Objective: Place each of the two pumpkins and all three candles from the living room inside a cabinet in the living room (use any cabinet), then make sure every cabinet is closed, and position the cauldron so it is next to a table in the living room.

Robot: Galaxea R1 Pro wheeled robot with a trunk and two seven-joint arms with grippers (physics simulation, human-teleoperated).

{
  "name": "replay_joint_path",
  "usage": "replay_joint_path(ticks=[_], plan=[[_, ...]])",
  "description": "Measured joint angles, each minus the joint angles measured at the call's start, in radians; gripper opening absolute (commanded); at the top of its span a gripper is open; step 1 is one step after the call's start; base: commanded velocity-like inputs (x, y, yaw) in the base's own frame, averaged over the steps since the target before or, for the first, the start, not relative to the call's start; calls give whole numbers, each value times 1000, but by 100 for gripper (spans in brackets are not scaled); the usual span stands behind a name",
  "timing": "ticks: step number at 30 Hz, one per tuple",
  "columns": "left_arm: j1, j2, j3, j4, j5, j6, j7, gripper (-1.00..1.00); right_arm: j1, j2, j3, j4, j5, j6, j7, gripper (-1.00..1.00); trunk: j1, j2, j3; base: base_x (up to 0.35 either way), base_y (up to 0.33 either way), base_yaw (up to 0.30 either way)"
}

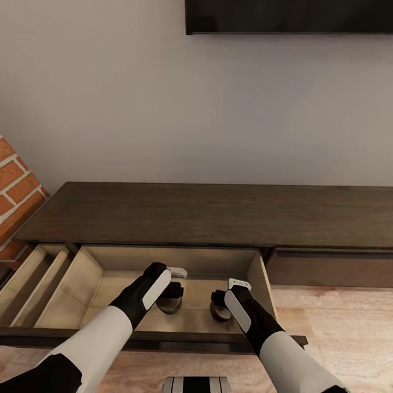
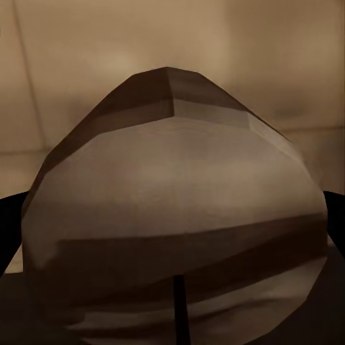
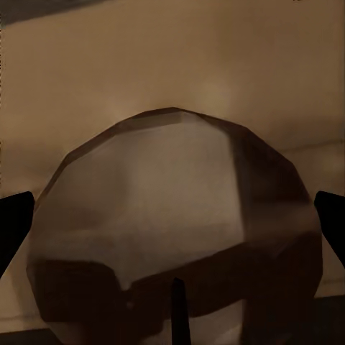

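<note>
The long dark-brown cabinet (image 1: 218, 213) stands against the wall with a wide drawer (image 1: 109, 284) pulled out. Both my grippers reach down into that drawer. A stubby grey-brown candle (image 1: 170, 306) sits between the fingers of my left gripper (image 1: 170, 297), low over the drawer floor. In the left wrist view this candle (image 2: 172, 180) fills the span between the dark fingertips. My right gripper (image 1: 221, 305) is closed on a second candle (image 1: 219, 315), which bulges between the two fingers (image 3: 14, 215) in the right wrist view. The pumpkins, the cauldron and the table are out of view.
A second pulled-out drawer (image 1: 33, 284) with dividers lies to the left, beside a brick wall (image 1: 16, 191). To the right a cabinet front panel (image 1: 327, 267) is closed. A dark screen (image 1: 289, 16) hangs on the wall above. Wooden floor (image 1: 349, 327) spreads at the right.
</note>
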Motion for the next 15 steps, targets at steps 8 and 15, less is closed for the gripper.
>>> replay_joint_path(ticks=[8, 15], plan=[[1, 0, -22, -2, 1, -3, 1, -100, 0, 0, 0, 0, 0, 0, 0, -100, 0, 0, 0, 0, 0, 0], [1, 1, -47, -2, 2, -3, 1, -100, 0, 0, 0, 0, 0, 1, 0, -100, 2, -1, -19, 0, 0, 0]])
